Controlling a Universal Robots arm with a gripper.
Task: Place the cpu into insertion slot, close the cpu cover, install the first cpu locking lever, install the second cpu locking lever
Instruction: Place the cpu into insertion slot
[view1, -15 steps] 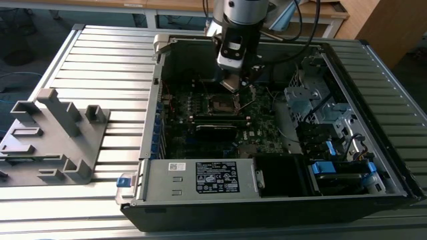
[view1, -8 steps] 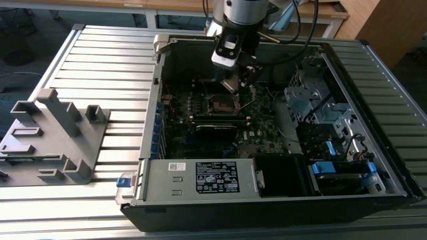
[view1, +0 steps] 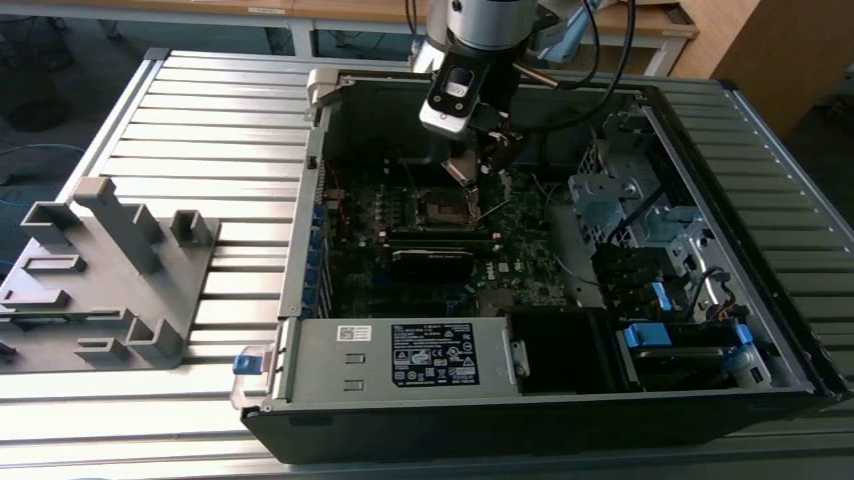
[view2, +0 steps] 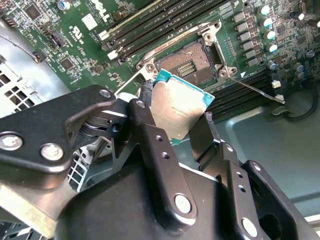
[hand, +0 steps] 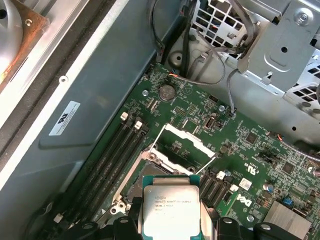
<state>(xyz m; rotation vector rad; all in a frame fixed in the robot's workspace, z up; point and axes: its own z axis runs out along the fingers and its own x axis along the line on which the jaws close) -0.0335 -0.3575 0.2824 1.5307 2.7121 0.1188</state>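
gripper clamped on the cpu, chip pinched by its edges between both fingers; cpu hangs tilted just above the exposed insertion slot; cpu cover stands open.

An open computer case lies on the slatted table, a grey power-supply box against one case wall. A grey fixture stands by the table's edge at the exterior view's left.

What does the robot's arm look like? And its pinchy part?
The arm is a shiny silver tube with black cables looping beside it. The gripper is black metal links joined by round silver bolts, ending in two slim black jaws.
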